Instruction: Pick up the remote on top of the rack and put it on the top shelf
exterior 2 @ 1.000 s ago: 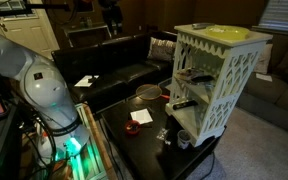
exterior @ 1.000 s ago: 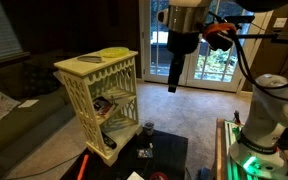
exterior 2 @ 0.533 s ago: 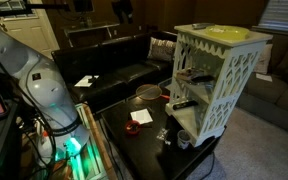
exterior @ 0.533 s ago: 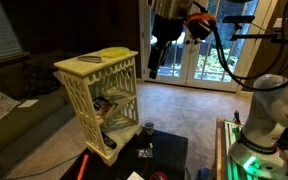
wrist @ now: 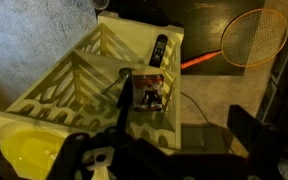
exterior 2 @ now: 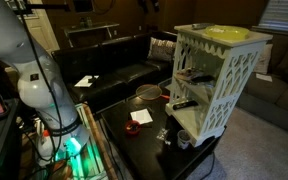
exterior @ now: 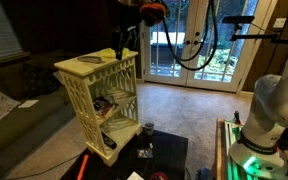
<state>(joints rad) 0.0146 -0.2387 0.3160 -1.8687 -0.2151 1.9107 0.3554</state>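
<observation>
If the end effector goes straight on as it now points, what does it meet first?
Probably the rack's open shelves, near the booklet; depth is unclear, so it may pass the edge.

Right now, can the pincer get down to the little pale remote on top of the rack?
Probably yes. The remote lies uncovered on the rack's flat top, and the pincer hangs out in front of that top with open air below. Only the yellow-green dish sits nearby, apart from the remote.
</observation>
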